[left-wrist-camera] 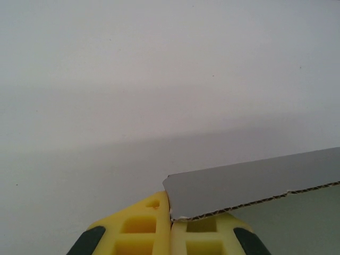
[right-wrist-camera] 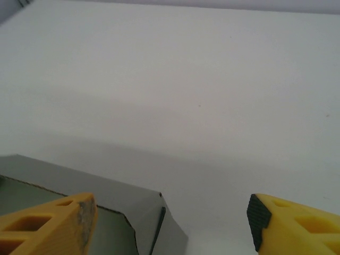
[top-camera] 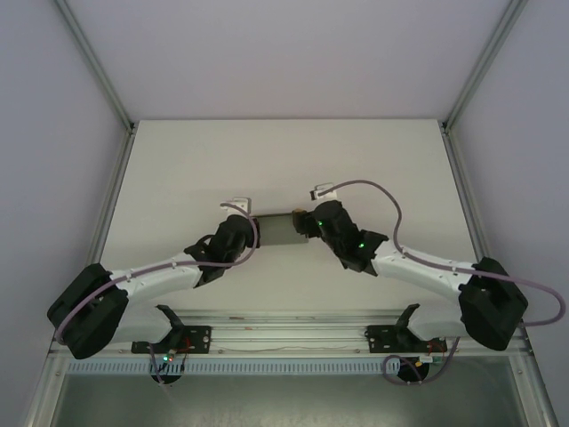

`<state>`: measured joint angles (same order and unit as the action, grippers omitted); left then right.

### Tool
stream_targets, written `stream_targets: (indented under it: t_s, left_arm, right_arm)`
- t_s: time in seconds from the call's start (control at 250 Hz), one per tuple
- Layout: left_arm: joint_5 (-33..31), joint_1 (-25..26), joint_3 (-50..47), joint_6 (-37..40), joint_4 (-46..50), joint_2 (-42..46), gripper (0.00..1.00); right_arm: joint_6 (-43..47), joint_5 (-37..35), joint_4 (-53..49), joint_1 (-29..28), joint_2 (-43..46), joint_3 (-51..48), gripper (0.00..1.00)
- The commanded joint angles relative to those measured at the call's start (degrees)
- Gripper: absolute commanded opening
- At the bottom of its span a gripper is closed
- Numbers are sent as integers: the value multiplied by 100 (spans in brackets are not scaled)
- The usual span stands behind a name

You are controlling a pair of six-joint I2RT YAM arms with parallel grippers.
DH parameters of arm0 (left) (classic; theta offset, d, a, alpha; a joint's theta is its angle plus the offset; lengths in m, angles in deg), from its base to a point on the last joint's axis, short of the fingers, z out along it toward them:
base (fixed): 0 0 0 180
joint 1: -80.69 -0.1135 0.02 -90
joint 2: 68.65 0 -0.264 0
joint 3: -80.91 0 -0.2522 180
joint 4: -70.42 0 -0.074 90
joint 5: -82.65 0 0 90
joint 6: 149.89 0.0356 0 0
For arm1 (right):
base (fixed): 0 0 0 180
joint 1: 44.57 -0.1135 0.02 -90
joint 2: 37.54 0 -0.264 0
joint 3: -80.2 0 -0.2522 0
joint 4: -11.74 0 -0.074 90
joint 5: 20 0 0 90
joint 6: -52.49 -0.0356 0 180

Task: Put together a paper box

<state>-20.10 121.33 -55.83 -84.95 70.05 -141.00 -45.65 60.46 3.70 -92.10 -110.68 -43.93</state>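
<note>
Paper box sat near the middle of the tabletop, right between my two arms. The left tool was clamped shut on a corner of one grey panel, and that was a thin bite, just the corrugated edge caught where the yellow pads met. The right tool stood wide open, gripping nothing, with its left pad just beside the box's right end where a folded flap showed. I couldn't tell whether that pad was touching the card. My worry was the left pinch: with so little cardboard in it, any sideways shove from the right arm could swing the panel about that corner or pull it free. If I closed the right tool crooked, I reckoned it would crease the thin wall instead of folding along the score, or tuck the flap the wrong way. Pressing down too hard could also flatten the half-formed shape against the tabletop. I judged that this called for a slow, square approach.
</note>
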Motion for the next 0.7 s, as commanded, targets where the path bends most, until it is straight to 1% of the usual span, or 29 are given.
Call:
stream_targets:
  t_s: [0.0,0.12,0.252,0.308,0.396,0.468,0.524,0.584,0.66,0.695]
  left_arm:
    - [46,149,-172,57,1196,-122,0]
    - [25,216,-147,135,1132,-138,0]
    - [-83,234,18,94,1305,-216,0]
    - [-103,234,59,69,1336,-260,0]
    - [3,236,19,111,1226,-316,1]
    - [51,242,-13,144,1176,-293,1]
    - [80,244,-34,209,1171,-227,8]
    - [201,260,-39,344,1210,-103,13]
    - [469,241,-23,567,1295,122,24]
    - [629,242,3,665,1369,240,32]
  right_arm:
    - [-266,581,27,176,58,0,76]
    - [-419,497,-212,343,-199,372,77]
    - [-712,405,-767,461,-616,798,76]
    - [-715,481,-811,462,-728,728,74]
    - [-667,573,-550,463,-819,422,73]
    - [-749,410,-340,464,-884,173,72]
    - [-849,303,-396,464,-954,125,72]
    - [-891,325,-424,464,-1024,98,72]
    - [-919,451,-287,468,-1078,3,72]
    - [-925,497,-240,462,-1099,-26,72]
